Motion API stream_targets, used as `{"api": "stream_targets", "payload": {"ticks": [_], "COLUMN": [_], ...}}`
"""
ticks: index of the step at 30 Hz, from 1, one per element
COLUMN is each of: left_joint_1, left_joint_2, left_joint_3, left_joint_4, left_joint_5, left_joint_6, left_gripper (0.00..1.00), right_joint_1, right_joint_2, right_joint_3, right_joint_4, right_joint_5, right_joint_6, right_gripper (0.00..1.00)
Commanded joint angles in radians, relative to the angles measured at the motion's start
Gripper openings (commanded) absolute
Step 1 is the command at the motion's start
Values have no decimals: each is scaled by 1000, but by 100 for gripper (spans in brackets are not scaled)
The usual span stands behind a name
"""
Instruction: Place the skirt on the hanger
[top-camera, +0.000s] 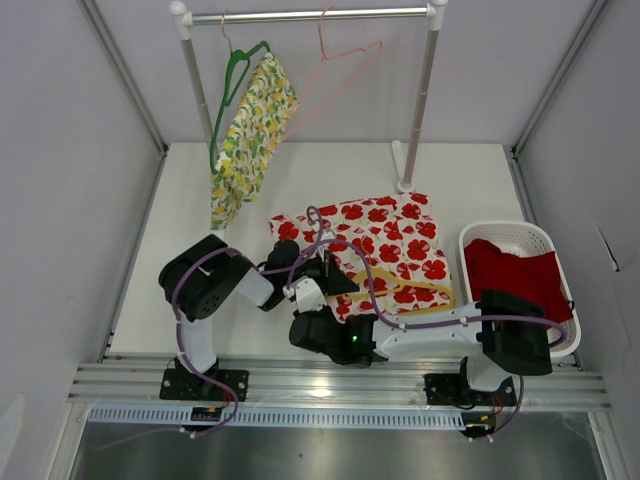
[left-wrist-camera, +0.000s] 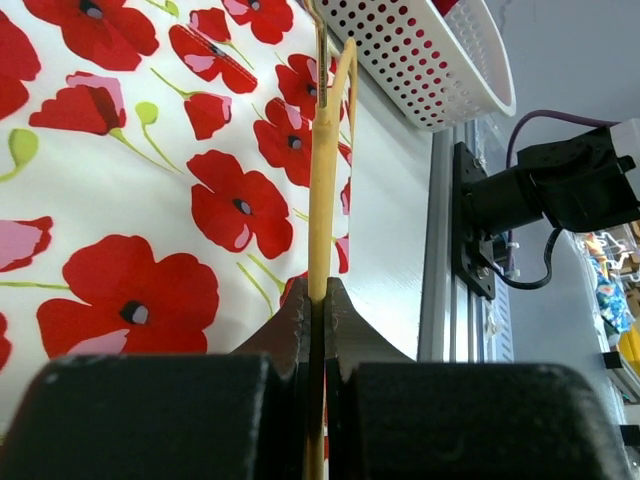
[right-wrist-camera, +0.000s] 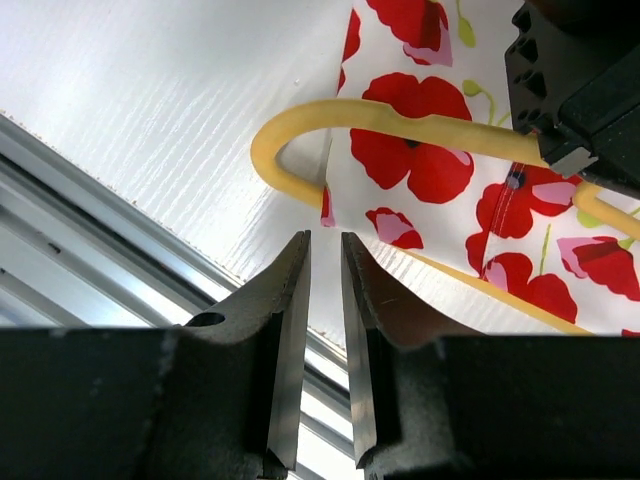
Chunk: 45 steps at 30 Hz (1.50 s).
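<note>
Left gripper (left-wrist-camera: 316, 300) is clamped on the stiff yellow hanger (left-wrist-camera: 322, 200); right gripper (right-wrist-camera: 325, 250) is barely parted, empty. Limp, light poppy-print skirt (left-wrist-camera: 150, 200) is judged best pinched at its edge.

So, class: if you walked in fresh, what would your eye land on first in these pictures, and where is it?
The poppy-print skirt spread across the middle of the table grabs you first, with a yellow hanger at its near edge, pinched in the left gripper. Next comes the lemon-print garment hanging from the rail at the back left.
</note>
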Motion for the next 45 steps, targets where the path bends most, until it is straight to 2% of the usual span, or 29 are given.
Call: {"api": "stream_targets", "payload": {"ticks": [1,8,16,25,27,30,36,39,40,41,45], "left_joint_1": [13,11,13,11,13,16,24,28,28,28,33], "left_joint_2": [-40,-65,-63,-59,-56,-54,-51,-50,-50,-51,-51], "left_joint_3": [45,91,97,109,114,115,114,111,111,109,109], "left_joint_4": [-98,-246,-267,-271,-273,-276,-273,-271,-271,-273,-273], "left_joint_5": [-12,-54,-50,-45,-44,-41,-38,-32,-35,-33,-38], "left_joint_6": [112,199,212,212,210,210,208,208,208,210,210], "left_gripper": [0,0,0,0,0,0,0,0,0,0,0], "right_joint_1": [4,2,-32,-24,-38,-50,-65,-68,-68,-68,-70], "right_joint_2": [-52,-65,-12,35,49,78,115,127,127,129,115], "right_joint_3": [51,79,-55,-81,-78,-82,-105,-110,-110,-109,-87], "right_joint_4": [-21,-47,94,227,235,237,292,293,293,292,264], "right_joint_5": [-2,-8,-54,32,27,38,23,32,35,38,58], "right_joint_6": [-18,-25,-46,-138,-147,-155,-154,-153,-155,-155,-169], "right_gripper": [24,25,52,64,64,63,53,43,35,31,23]}}
